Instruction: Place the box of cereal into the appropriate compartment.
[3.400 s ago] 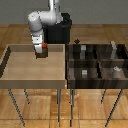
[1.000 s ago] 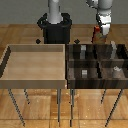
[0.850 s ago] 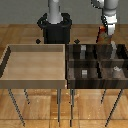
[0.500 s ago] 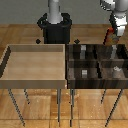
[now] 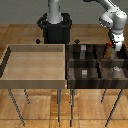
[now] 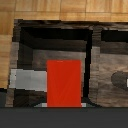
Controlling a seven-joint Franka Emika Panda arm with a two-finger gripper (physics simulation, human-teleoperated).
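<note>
The box of cereal (image 5: 110, 50) is a small red-orange box held upright in my gripper (image 5: 112, 47), which is shut on it. It hangs over the back compartment at the exterior view's right of the dark wooden compartment tray (image 5: 71, 64). In the wrist view the box's red face (image 6: 64, 82) fills the middle, with a dark compartment (image 6: 55, 45) below it. Whether the box touches the compartment floor cannot be told.
A light wooden open tray (image 5: 35, 62) stands on the exterior view's left, on thin legs. Small grey blocks lie in the dark tray's compartments (image 5: 85, 72) (image 5: 82, 50) (image 5: 116, 69); one grey block (image 6: 25, 82) lies beside the box in the wrist view. The robot base (image 5: 55, 27) stands behind.
The gripper carried the box from above the light tray to the exterior view's right, then down toward the dark tray's back right compartment over the last second.
</note>
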